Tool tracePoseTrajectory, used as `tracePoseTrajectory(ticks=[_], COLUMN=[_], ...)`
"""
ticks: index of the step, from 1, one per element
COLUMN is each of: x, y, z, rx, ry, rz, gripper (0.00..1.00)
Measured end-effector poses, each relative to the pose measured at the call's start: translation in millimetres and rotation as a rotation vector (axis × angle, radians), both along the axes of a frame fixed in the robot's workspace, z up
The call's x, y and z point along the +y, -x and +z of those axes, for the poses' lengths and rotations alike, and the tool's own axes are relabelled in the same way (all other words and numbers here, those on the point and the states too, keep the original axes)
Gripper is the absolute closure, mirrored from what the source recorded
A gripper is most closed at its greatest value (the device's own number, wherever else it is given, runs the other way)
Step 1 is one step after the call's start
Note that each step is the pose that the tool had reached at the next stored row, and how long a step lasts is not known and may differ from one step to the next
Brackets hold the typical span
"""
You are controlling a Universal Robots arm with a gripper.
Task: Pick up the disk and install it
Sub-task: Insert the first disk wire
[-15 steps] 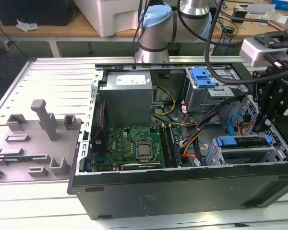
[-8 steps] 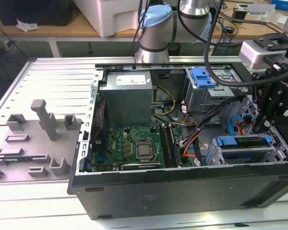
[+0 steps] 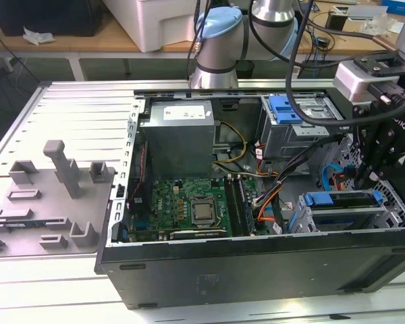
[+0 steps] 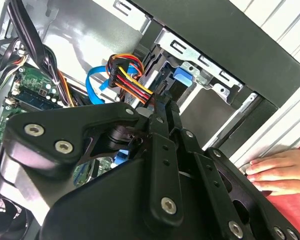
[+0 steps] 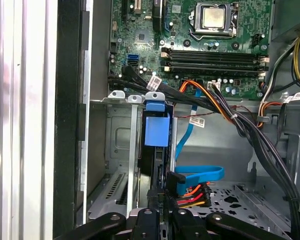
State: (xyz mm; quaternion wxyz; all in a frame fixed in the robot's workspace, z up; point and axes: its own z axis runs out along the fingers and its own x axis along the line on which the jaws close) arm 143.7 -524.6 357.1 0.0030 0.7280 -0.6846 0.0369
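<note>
On the exterior view's left, a grey holder lies on the counter. Next comes the open computer box with its green board in the middle. On the right, the disk with its blue frame sits in a metal slot, and the claw hangs just over it. The claw is nearly shut, most likely pinching something. I think this is the putting-in step, nearly done. Any push now should be straight and soft, because wires are close.
</note>
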Motion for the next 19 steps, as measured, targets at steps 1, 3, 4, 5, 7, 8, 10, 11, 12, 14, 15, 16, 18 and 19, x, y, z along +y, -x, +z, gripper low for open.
tracePoseTrajectory(ticks=[1,3,4,5,7,8,10,11,12,14,15,16,18,19], x=[0.0,0.0,0.0,0.0,0.0,0.0,0.0,0.0,0.0,0.0,0.0,0.0,0.0,0.0], y=[0.0,0.0,0.0,0.0,0.0,0.0,0.0,0.0,0.0,0.0,0.0,0.0,0.0,0.0], z=[-0.4,-1.1,-1.3,-1.9,-2.8,-3.1,-3.8,-4.2,-4.5,-5.3,-5.6,-6.1,-6.7,-7.0], rx=[-0.0001,-0.0003,-0.0003,-0.0004,-0.0004,-0.0004,-0.0004,-0.0004,-0.0004,-0.0004,-0.0004,-0.0004,-0.0004,-0.0004], ry=[-0.0001,0.0000,-0.0001,0.0000,-0.0001,-0.0001,-0.0001,0.0000,0.0000,-0.0001,0.0000,-0.0001,0.0000,0.0000], rz=[0.000,0.000,0.000,0.000,0.000,0.000,0.000,0.000,0.000,0.000,0.000,0.000,0.000,0.000], gripper=[0.83,0.83,0.83,0.83,0.83,0.83,0.83,0.83,0.83,0.83,0.83,0.83,0.83,0.83])
